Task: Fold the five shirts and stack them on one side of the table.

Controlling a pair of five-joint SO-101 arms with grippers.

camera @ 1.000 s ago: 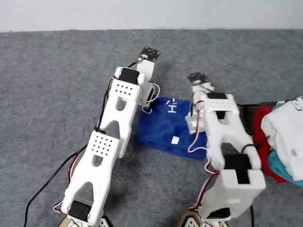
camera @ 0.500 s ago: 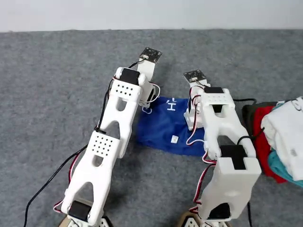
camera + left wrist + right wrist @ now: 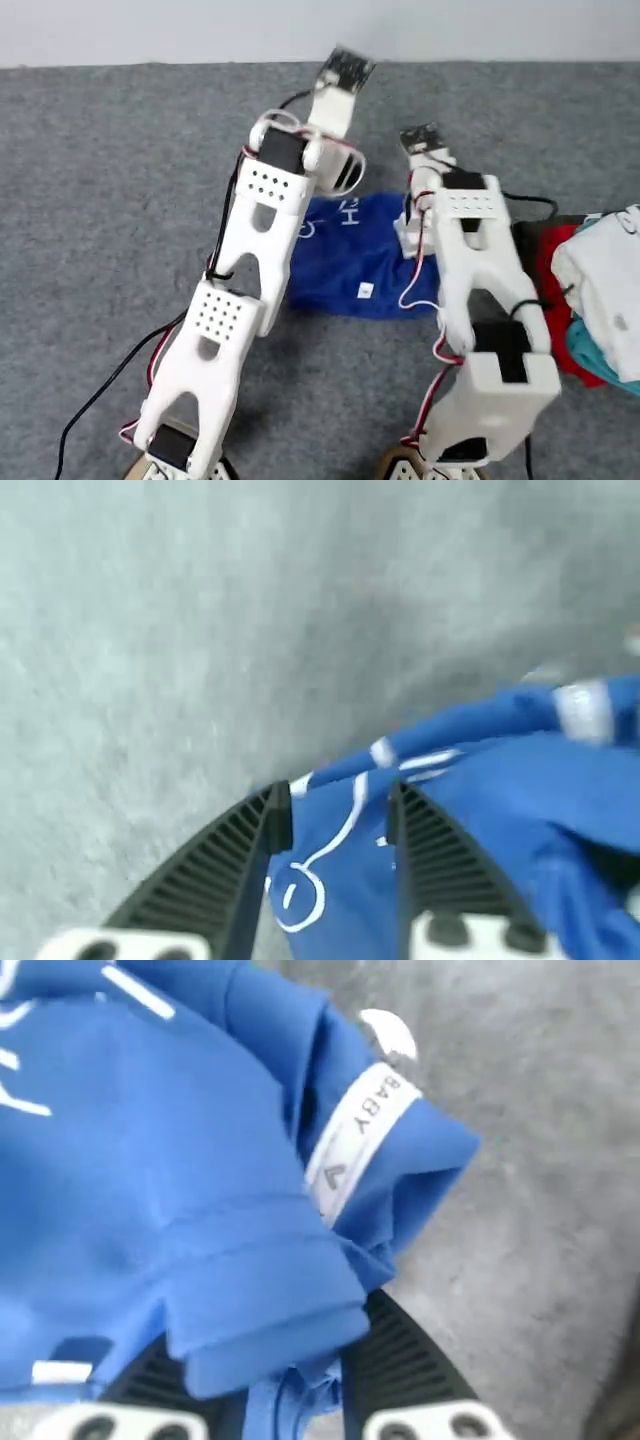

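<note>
A blue shirt (image 3: 362,258) with white print lies on the grey table between the two arms, partly folded. My left gripper (image 3: 322,203) is above its far left edge; in the left wrist view the dark fingers (image 3: 262,832) are part open above the blue shirt (image 3: 480,800), with the gripper (image 3: 335,815) well above the table. My right gripper (image 3: 408,226) is at the shirt's far right edge. The right wrist view has the gripper (image 3: 265,1380) shut on a bunched fold of the blue shirt (image 3: 150,1160), near its collar label (image 3: 355,1140).
A pile of other shirts lies at the table's right edge: white (image 3: 605,270) on top, then red (image 3: 552,290), teal (image 3: 590,355) and a dark one (image 3: 522,240). Bare grey table (image 3: 110,200) spreads to the left and behind. A black cable (image 3: 100,385) runs by the left arm's base.
The left arm has risen and pushed farther back. The right gripper has shifted slightly back. The shirt lies about as wide as before.
</note>
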